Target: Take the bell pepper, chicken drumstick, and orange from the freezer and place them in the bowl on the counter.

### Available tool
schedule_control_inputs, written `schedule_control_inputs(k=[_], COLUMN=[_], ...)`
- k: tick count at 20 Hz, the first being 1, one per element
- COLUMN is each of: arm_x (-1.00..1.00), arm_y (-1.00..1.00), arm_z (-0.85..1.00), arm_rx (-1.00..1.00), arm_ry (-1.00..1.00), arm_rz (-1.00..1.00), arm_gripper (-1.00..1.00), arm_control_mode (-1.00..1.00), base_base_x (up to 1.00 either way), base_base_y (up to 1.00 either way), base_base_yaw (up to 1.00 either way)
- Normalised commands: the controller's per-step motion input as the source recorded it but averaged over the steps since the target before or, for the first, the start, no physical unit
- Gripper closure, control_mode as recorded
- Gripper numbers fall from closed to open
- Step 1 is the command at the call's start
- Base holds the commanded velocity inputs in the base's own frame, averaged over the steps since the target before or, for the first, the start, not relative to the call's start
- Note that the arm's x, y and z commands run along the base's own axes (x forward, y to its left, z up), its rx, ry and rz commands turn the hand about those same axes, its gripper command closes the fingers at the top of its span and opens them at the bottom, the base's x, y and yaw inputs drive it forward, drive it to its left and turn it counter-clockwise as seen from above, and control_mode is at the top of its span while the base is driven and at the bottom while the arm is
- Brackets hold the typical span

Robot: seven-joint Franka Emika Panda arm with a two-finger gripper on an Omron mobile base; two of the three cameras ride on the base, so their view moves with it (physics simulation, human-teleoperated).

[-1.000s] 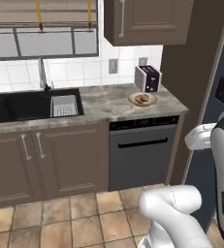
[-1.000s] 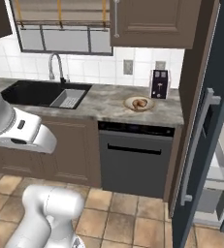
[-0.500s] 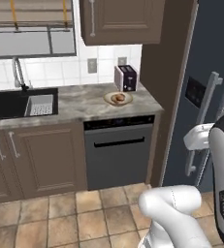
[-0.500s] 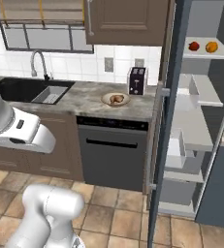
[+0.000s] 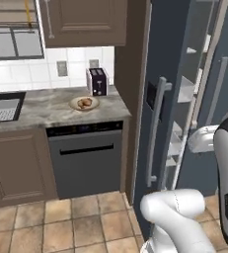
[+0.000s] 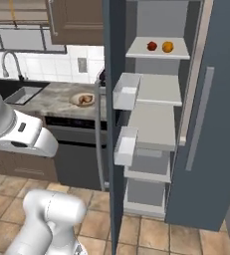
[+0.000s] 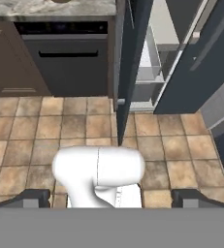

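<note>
The freezer stands open, its dark door edge-on toward me. On its top pale shelf the red bell pepper sits just left of the orange. The beige bowl rests on the marbled counter in front of the toaster, with the golden-brown chicken drumstick lying in it; bowl and drumstick also appear left of the door. My gripper is open and empty, held high over the tiled floor, far from all of them, its fingertips spread wide.
A dark toaster stands at the counter's back by the wall. A black dishwasher front sits under the counter. Door bins jut from the freezer door, with several pale shelves and a clear drawer inside. Brown tiled floor lies in front.
The whole picture has slid left as the base turned right: the sink is now at the left edge of the base views and the open freezer with pepper and orange now faces me. Nothing on the counter moved.
</note>
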Motion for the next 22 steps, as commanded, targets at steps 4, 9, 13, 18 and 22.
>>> schedule_control_inputs(k=[4, 9, 13, 18, 22], arm_x=[0.00, 0.00, 0.00, 0.00, 0.00], arm_y=[0.00, 0.00, 0.00, 0.00, 0.00], arm_z=[0.00, 0.00, 0.00, 0.00, 0.00], arm_rx=[0.00, 0.00, 0.00, 0.00, 0.00], arm_ry=[0.00, 0.00, 0.00, 0.00, 0.00], arm_rz=[0.00, 0.00, 0.00, 0.00, 0.00], arm_gripper=[-1.00, -1.00, -1.00, -1.00, -1.00], arm_control_mode=[1.00, 1.00, 1.00, 1.00, 1.00], base_base_x=[0.03, 0.10, 0.27, 0.57, 0.83], base_base_y=[-0.78, -0.74, -0.73, -0.57, -0.20], base_base_yaw=[0.00, 0.00, 0.00, 0.00, 0.00])
